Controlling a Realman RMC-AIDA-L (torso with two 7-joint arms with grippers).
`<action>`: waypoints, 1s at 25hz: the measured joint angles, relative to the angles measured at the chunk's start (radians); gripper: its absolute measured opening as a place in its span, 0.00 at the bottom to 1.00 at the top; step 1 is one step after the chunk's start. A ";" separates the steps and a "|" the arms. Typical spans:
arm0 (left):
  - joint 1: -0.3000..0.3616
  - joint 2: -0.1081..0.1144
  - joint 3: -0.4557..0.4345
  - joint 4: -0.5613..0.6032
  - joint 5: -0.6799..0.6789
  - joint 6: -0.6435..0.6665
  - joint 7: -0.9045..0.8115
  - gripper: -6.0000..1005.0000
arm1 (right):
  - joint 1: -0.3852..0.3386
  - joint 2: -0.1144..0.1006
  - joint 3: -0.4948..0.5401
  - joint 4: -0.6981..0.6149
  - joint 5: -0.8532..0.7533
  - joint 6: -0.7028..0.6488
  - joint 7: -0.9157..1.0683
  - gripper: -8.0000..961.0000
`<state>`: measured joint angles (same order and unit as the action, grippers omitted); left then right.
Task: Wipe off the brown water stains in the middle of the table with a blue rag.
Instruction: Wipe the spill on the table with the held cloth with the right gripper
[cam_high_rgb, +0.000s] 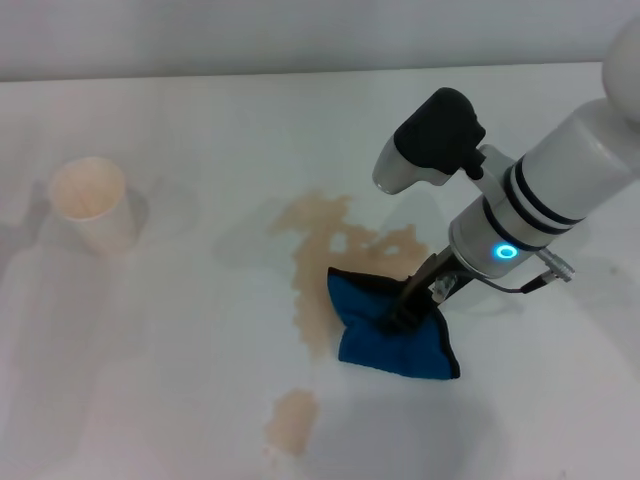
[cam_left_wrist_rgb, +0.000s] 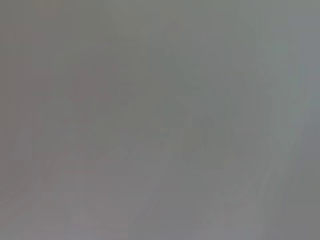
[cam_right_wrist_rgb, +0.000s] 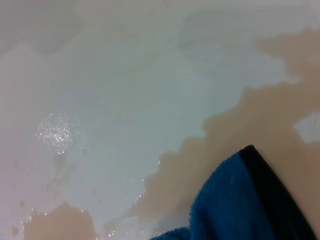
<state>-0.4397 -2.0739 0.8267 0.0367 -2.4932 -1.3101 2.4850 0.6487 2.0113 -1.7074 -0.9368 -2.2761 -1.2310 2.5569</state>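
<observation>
We press the rag (cam_high_rgb: 393, 335) onto the white tabletop (cam_high_rgb: 180, 380) with our right claw (cam_high_rgb: 408, 312), whose dark fingers pinch the cloth's middle. The rag lies on the near right edge of the brown puddle (cam_high_rgb: 330, 245); most of the puddle spreads away from the rag toward the far side, with a narrow run of liquid along the rag's left edge. A small brown blot (cam_high_rgb: 291, 420) sits apart, nearer to us than the rag. A paper cup (cam_high_rgb: 92, 203) stands well left of the puddle. Our left arm is out of sight, so we cannot tell its claw's state. The risk, we judge: a bunched rag may smear liquid outward, or slip from the pinch while dragging.
</observation>
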 joint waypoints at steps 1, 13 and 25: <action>-0.002 0.000 0.000 0.000 0.000 0.000 0.000 0.86 | 0.004 0.000 -0.014 -0.003 0.000 -0.003 0.000 0.07; -0.004 0.000 0.000 0.009 0.001 0.000 0.000 0.86 | 0.025 0.012 -0.199 -0.105 0.118 -0.104 -0.002 0.07; -0.004 0.000 0.000 0.009 0.005 0.000 -0.001 0.86 | 0.027 0.015 -0.330 -0.174 0.211 -0.122 -0.054 0.07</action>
<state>-0.4437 -2.0739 0.8267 0.0460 -2.4882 -1.3100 2.4844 0.6754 2.0262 -2.0370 -1.1112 -2.0652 -1.3534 2.5033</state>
